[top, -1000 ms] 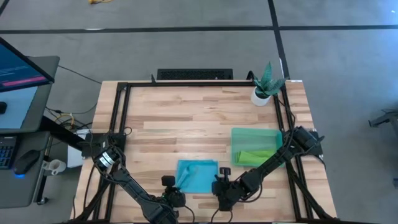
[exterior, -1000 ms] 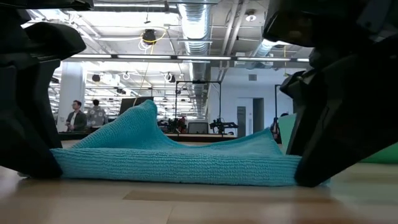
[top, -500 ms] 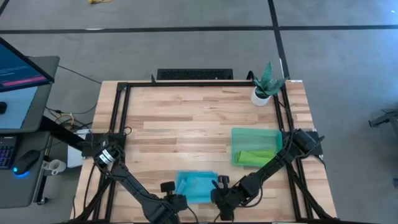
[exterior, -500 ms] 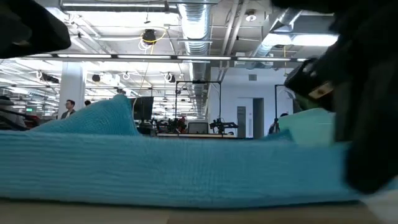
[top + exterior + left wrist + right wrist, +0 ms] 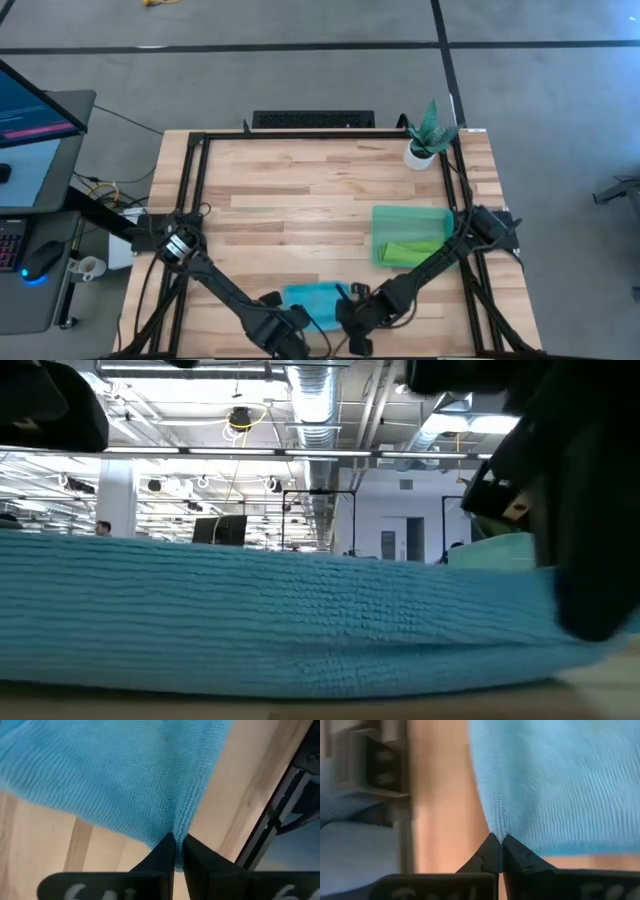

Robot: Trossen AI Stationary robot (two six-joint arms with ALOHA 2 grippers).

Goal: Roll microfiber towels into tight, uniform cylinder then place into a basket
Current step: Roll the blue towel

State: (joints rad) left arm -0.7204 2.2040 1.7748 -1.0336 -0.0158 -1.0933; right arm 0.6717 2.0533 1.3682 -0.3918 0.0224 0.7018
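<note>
You've got the wooden surface (image 5: 300,200) mostly bare, with all the work happening at its near edge. The turquoise towel (image 5: 312,300) lies flat between your two claws, and in the low view it fills the frame as one wide band of cloth close to the camera. The green basket (image 5: 410,215) sits beyond and to the outer side of the right claw, well apart from it, with the lime green towel (image 5: 412,250) already lying inside, so my read is one towel done, one in hand. The white plant pot (image 5: 420,155) stands farther off past the basket and plays no part. Left claw (image 5: 176,845): pressed together, pinching the towel's hem at one near corner; the cloth puckers right at the tips. Right claw (image 5: 497,845): same, pinched on the opposite near corner, with bare surface just beside it. Holding both near corners keeps the edge taut and square, which I'd guess is the setup for starting a straight, tight roll away from you. Watch for uneven tension: if one corner leads, the roll will likely cone instead of forming a uniform cylinder.
</note>
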